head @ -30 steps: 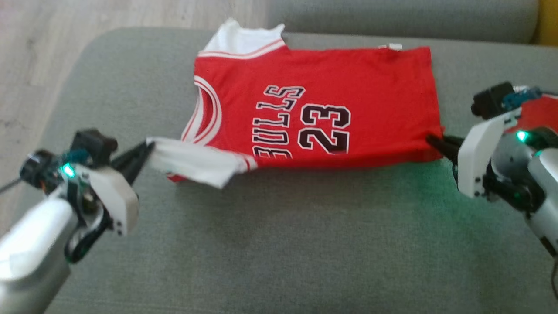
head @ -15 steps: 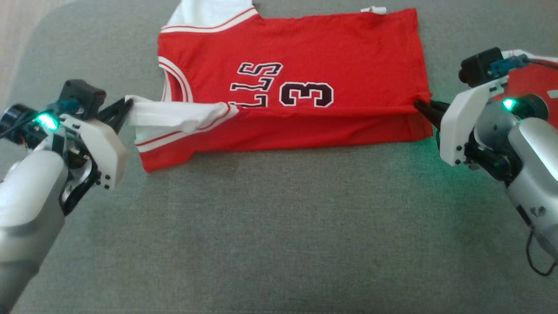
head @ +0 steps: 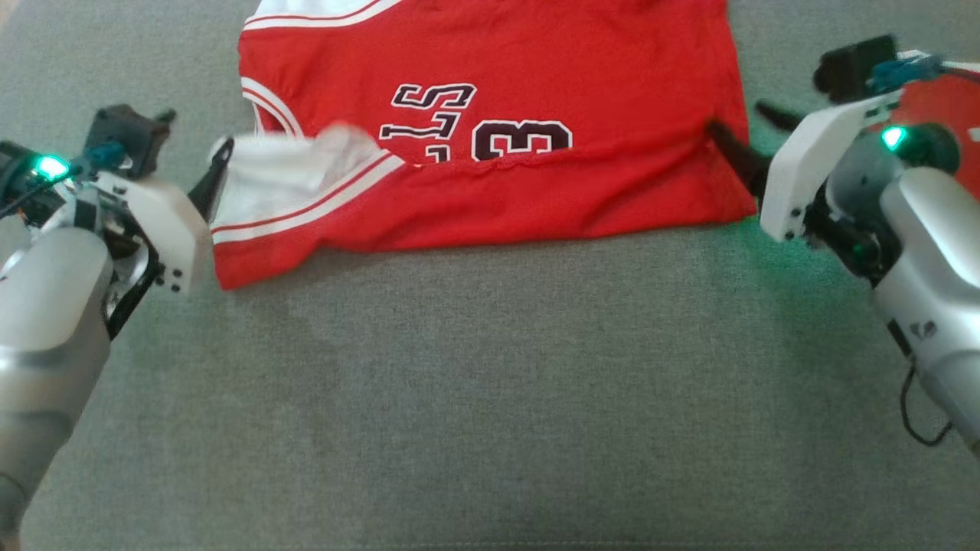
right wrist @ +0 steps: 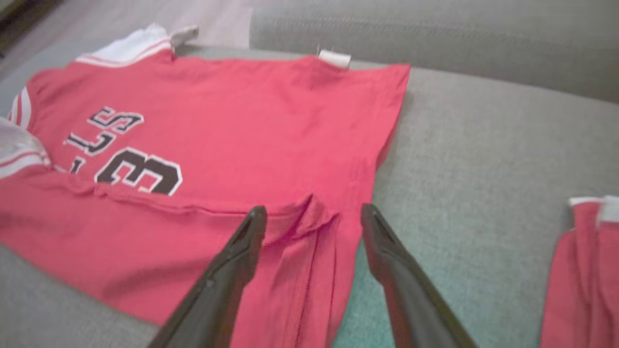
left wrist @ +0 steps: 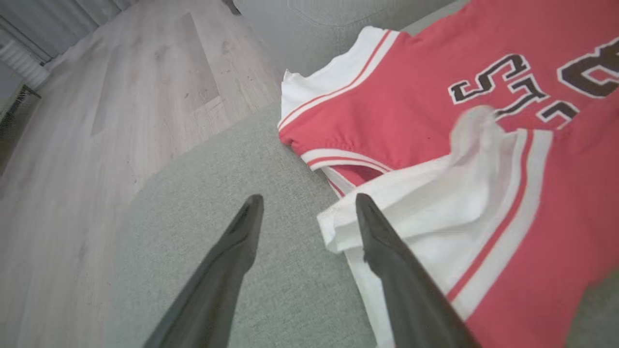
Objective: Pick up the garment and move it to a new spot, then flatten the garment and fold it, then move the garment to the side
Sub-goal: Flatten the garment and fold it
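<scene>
The garment (head: 536, 191) is a red jersey with white trim and black lettering, lying on the grey sofa cushion (head: 490, 383) with its near half folded over the far half. My left gripper (head: 214, 172) is open at the jersey's white shoulder end (left wrist: 435, 203). One of its fingers (left wrist: 387, 251) lies over the white edge, and bare cushion shows between the tips (left wrist: 308, 199). My right gripper (head: 746, 130) is open at the hem end. The puckered red hem corner (right wrist: 309, 217) rests loose between its spread fingers (right wrist: 313, 209).
A second red cloth (right wrist: 585, 270) lies on the cushion to the right, behind my right wrist (head: 945, 115). The sofa backrest (right wrist: 435, 38) rises beyond the jersey. Wooden floor (left wrist: 96, 121) lies off the cushion's left edge.
Both grippers were shut on the jersey's ends and now stand open, with the cloth dropped onto the cushion. The near half has come over the lettering. The head view has tilted down.
</scene>
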Controlling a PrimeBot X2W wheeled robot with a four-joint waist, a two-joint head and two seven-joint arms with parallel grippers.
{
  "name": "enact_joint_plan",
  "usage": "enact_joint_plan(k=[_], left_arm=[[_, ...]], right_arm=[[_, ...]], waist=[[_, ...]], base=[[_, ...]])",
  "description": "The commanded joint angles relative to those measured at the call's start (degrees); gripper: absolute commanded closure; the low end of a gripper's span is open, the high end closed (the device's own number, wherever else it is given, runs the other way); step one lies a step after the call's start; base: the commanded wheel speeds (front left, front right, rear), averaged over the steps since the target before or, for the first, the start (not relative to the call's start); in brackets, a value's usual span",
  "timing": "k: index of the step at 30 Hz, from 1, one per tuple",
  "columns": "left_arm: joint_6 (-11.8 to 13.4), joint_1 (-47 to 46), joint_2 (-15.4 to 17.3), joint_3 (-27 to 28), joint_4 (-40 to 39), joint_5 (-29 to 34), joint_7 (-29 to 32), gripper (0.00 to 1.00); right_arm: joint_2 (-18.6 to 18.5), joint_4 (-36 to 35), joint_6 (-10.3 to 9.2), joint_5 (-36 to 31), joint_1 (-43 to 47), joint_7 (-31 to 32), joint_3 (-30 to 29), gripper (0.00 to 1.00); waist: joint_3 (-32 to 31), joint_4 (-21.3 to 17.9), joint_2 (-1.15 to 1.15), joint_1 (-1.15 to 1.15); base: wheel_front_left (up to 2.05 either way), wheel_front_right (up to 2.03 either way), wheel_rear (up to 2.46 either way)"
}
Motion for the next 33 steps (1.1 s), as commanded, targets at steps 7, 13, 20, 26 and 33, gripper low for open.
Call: enact_joint_plan(k=[7, 13, 20, 26, 33], left_arm=[[5.99, -5.41, -1.89, 5.54, 3.22, 0.08, -13.22, 0.00], [11.91, -3.19, -5.87, 12.91, -2.55, -2.21, -18.92, 0.00], [19.89, 10.86, -9.43, 22.57, -23.11, 7.24, -19.01, 0.00], [20.87, 22.90, -12.66, 27.02, -30.81, 11.77, -19.01, 0.00], [19.54, 37.45, -17.05, 32.60, -34.64, 15.96, -19.02, 0.00]], right_arm=[[3.10, -0.14, 0.37, 0.08, -1.07, -16.35, -6.07, 0.00], [5.49, -0.30, 0.37, -2.10, 3.00, -30.27, -11.52, 0.00], [10.27, -6.47, 0.37, -10.46, 11.52, -35.21, -25.27, 0.00], [17.74, -18.26, 0.37, -22.18, 23.95, -35.25, -36.30, 0.00], [21.02, -27.24, 0.37, -28.89, 38.90, -35.26, -39.55, 0.00]], waist=[[-2.29, 1.48, 0.00, -0.01], [-6.28, 3.19, 0.00, -0.01], [-9.97, 4.55, 0.00, -0.01], [-11.94, 4.50, 0.00, -0.01], [-13.30, 4.03, 0.00, -0.01]], base=[[0.00, 0.00, 0.00], [0.00, 0.00, 0.00], [0.00, 0.00, 0.00], [0.00, 0.00, 0.00], [0.00, 0.00, 0.00]])
